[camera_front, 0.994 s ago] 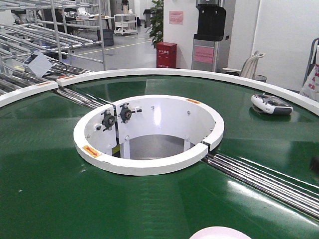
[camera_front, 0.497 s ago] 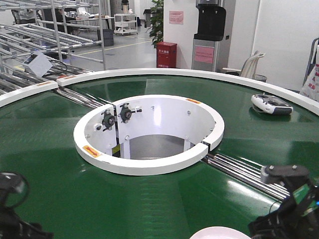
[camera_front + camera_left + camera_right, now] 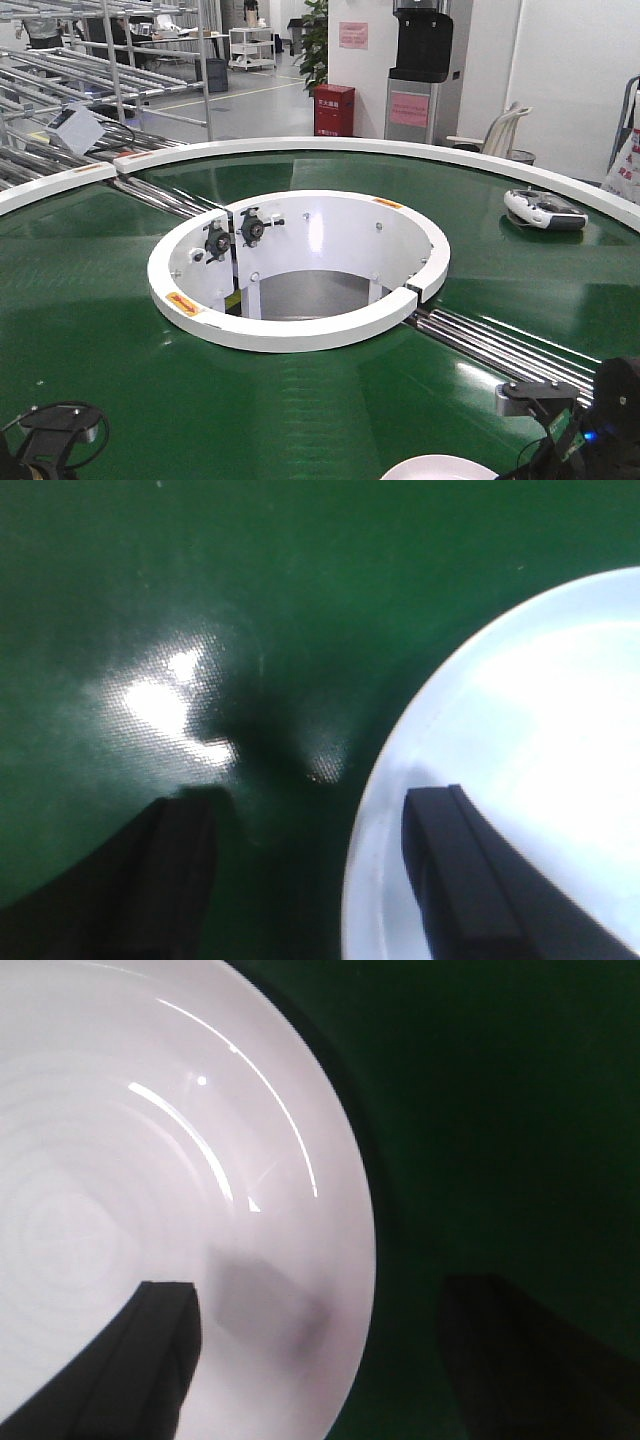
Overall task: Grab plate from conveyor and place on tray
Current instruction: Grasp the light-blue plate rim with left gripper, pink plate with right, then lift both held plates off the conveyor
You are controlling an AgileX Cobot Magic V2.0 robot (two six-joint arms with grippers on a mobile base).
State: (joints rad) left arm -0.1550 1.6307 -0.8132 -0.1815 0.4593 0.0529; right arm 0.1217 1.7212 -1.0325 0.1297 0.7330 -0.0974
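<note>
My left gripper (image 3: 308, 800) is spread wide, its two dark fingers (image 3: 175, 880) well apart. One hangs over the bare belt and the other over the near edge of the white round glossy plate (image 3: 520, 730), so the rim passes between them. I cannot tell whether either finger touches anything. My right gripper (image 3: 322, 1288) is likewise spread and straddles the opposite rim of the same plate (image 3: 150, 1160), one finger (image 3: 150, 1360) above the white surface, where it casts a soft shadow, and the other above the green. The plate lies flat on the glossy dark green conveyor belt (image 3: 100, 300), between the two grippers. In the front view only a sliver of it (image 3: 440, 468) shows at the bottom edge, flanked by my left arm (image 3: 55, 440) and right arm (image 3: 580, 420). Beyond the right arm a band of steel rollers (image 3: 520, 350) crosses the belt. Farther ahead of both grippers sits the white-walled round central opening (image 3: 300, 270), and well beyond the right arm a grey-and-white handheld device (image 3: 545, 208) rests on the belt near the outer rim.
</note>
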